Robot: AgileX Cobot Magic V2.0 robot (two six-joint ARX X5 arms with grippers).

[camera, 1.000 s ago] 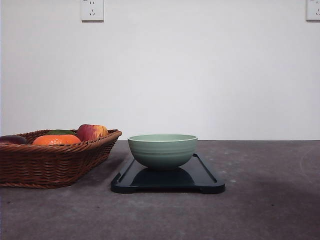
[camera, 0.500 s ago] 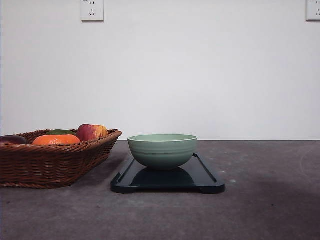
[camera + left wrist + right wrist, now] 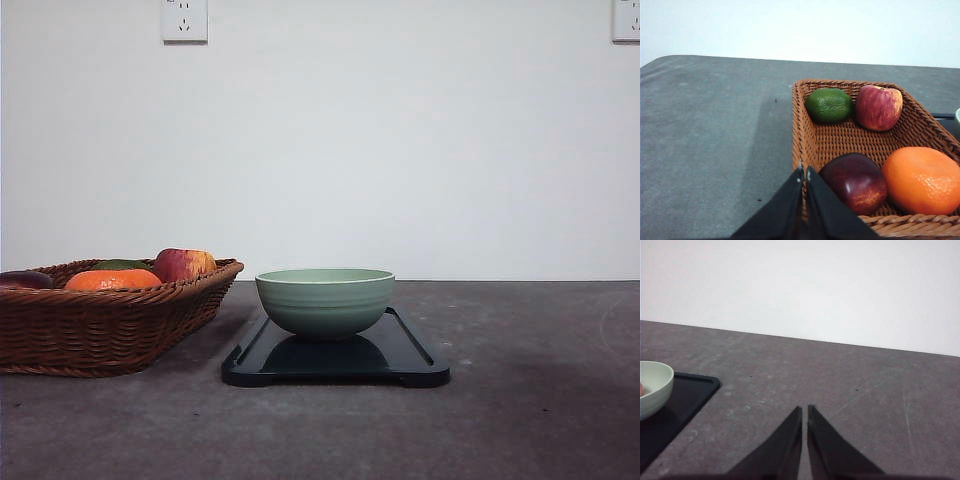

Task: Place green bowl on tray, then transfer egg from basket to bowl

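The green bowl [image 3: 325, 300] stands upright in the middle of the black tray [image 3: 410, 362], at the table's centre. To its left sits the wicker basket [image 3: 90, 330], holding fruit. In the left wrist view my left gripper [image 3: 805, 172] is shut and empty, its tips over the basket [image 3: 805, 135] rim at a corner, beside a dark red fruit [image 3: 855, 182]. My right gripper [image 3: 805, 410] is shut on nothing above bare table, with the bowl [image 3: 655, 387] and tray [image 3: 687, 395] off to one side. A pinkish sliver [image 3: 641, 388] shows inside the bowl; I cannot tell whether it is the egg.
The basket holds an orange [image 3: 922, 180], a red apple [image 3: 879, 106] and a green fruit [image 3: 829, 105]. Grey tabletop [image 3: 540, 400] stretches right of the tray and in front of it. A white wall with two sockets stands behind the table.
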